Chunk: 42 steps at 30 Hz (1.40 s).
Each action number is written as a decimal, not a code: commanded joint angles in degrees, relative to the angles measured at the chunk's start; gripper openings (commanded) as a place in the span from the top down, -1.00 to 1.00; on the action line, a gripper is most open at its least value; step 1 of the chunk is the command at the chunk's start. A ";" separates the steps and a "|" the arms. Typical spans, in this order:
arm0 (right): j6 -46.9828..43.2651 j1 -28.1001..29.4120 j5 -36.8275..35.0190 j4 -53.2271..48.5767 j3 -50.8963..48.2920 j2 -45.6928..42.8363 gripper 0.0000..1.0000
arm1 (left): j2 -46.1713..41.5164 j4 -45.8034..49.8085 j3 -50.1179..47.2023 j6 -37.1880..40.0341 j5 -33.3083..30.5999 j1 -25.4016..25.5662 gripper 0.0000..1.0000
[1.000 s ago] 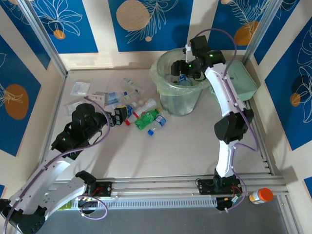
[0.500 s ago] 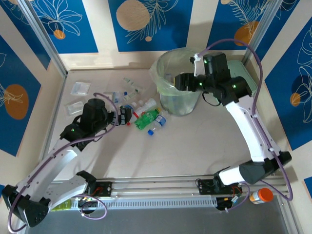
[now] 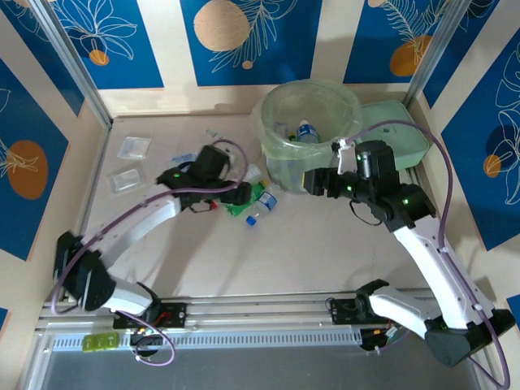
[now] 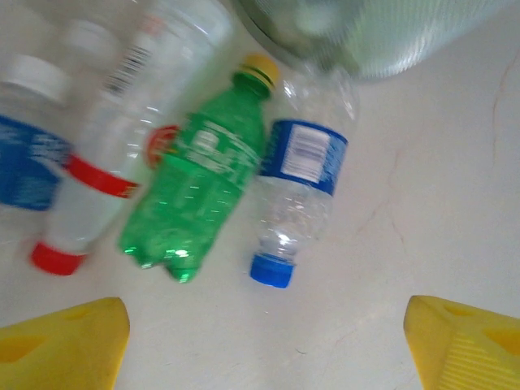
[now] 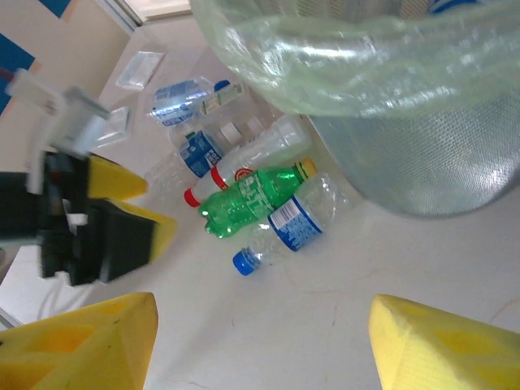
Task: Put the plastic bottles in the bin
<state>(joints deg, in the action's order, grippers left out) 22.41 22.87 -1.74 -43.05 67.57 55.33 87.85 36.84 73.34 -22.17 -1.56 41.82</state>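
Left tool (image 4: 264, 348) advanced, green bottle (image 4: 199, 191) just ahead, jaws apart

bottles (image 4: 296, 195): glossy clr plastic | bin (image 5: 422, 154): transl. plastic (crinkly film liner (image 5: 325, 57)) | table (image 4: 422, 203): matt

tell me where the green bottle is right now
In the left wrist view the green bottle lies between the red-capped white bottle and the blue-labelled clear bottle, near the bin.

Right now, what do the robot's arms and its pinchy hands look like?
The left arm and right arm are white tubes with chunky black joints. A thin purple cable loops along each, and tiny green lights glow on the joints. The left gripper and right gripper both have bright yellow wedge-shaped fingers.
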 commanded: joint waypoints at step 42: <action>4.92 -9.28 0.74 5.52 -10.18 -14.30 -0.41 | 31.78 -4.73 16.69 7.10 -4.78 5.84 0.01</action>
<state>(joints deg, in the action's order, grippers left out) 26.65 14.00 -1.50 -38.11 57.58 41.04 118.76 32.14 89.65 -14.94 -7.53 47.18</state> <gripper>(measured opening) 0.707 0.500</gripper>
